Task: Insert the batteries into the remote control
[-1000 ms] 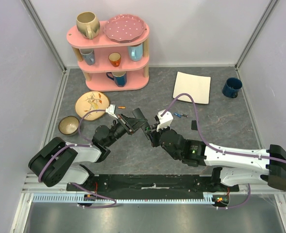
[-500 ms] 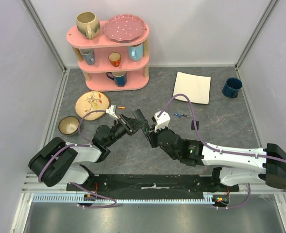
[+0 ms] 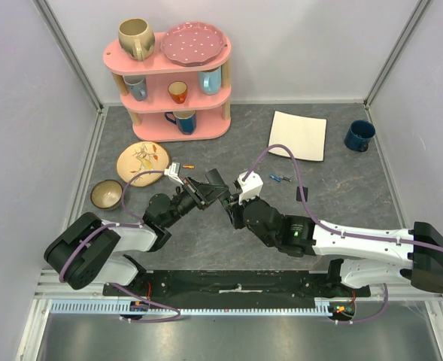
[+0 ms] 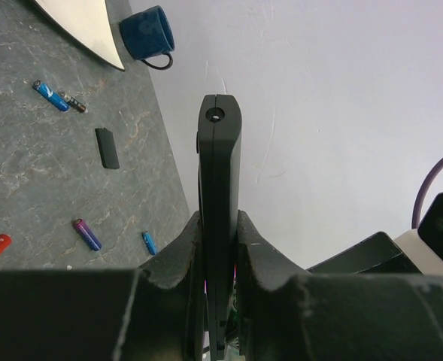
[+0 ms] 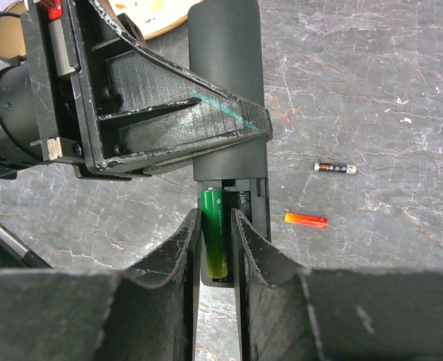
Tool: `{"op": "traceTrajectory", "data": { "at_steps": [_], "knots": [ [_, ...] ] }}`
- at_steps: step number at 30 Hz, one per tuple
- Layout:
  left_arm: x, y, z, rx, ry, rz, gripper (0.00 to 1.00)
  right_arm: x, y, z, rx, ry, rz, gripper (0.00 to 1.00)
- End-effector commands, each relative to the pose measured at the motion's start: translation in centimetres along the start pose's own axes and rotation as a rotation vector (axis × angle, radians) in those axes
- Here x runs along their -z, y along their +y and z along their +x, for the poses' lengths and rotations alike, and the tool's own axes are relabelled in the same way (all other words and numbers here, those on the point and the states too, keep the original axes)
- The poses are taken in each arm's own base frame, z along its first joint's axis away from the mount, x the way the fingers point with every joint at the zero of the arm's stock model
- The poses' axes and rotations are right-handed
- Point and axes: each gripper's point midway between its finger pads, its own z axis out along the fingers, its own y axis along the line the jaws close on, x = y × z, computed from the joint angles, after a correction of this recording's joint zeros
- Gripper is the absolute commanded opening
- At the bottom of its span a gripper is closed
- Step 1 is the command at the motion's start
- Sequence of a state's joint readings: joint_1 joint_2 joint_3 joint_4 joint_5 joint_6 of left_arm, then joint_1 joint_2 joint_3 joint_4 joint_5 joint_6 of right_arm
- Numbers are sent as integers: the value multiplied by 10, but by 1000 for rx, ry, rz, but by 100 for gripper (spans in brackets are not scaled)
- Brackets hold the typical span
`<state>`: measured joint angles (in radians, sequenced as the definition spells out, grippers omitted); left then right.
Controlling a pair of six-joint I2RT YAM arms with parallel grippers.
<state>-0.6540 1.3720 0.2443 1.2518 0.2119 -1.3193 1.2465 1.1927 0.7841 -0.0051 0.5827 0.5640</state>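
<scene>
My left gripper (image 3: pixel 201 191) is shut on the black remote control (image 4: pixel 219 173) and holds it edge-up above the table, seen in the left wrist view between the fingers (image 4: pixel 182 244). In the right wrist view the remote (image 5: pixel 225 83) has its battery bay open. My right gripper (image 5: pixel 215 219) is opening at a green battery (image 5: pixel 214 229) that lies in the bay's left slot; the right slot looks empty. In the top view the right gripper (image 3: pixel 231 203) meets the remote (image 3: pixel 214 179) mid-table. Loose batteries lie on the table: red-orange (image 5: pixel 306 219), black (image 5: pixel 335 168), blue (image 4: pixel 50 95), purple (image 4: pixel 86 234).
The black battery cover (image 4: pixel 107 147) lies flat on the table. A pink shelf (image 3: pixel 168 75) with mugs and a plate stands at the back left. A white cloth (image 3: pixel 298 135) and blue mug (image 3: pixel 359 135) sit at the back right. A painted plate (image 3: pixel 141 159) and bowl (image 3: pixel 106 194) lie at the left.
My right gripper has begun to open at the green battery. The left arm holds the remote nearly still.
</scene>
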Motion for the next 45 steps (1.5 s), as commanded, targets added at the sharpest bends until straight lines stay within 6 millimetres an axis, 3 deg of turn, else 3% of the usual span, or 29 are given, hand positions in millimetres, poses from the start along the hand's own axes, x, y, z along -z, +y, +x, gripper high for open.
{"op": "traceTrajectory", "data": {
  "at_steps": [1,12,24,33,40,45],
  "knots": [
    [11,-101,-21,-56,-91,398,2,1,-2,-8,-5,-8,30,29],
    [11,-91,-18,-52,-85,371,2,7,0,-26,-11,-18,28,32],
    [11,-87,-15,-54,-74,360,2,-3,13,-19,7,119,-44,30],
    [11,-86,-14,-56,-74,358,2,-5,9,-15,7,148,-41,24],
    [10,-84,-13,-56,-70,351,2,-5,6,-23,11,143,-32,33],
    [11,-82,-13,-56,-69,348,2,-4,6,-29,13,137,-36,32]
  ]
}}
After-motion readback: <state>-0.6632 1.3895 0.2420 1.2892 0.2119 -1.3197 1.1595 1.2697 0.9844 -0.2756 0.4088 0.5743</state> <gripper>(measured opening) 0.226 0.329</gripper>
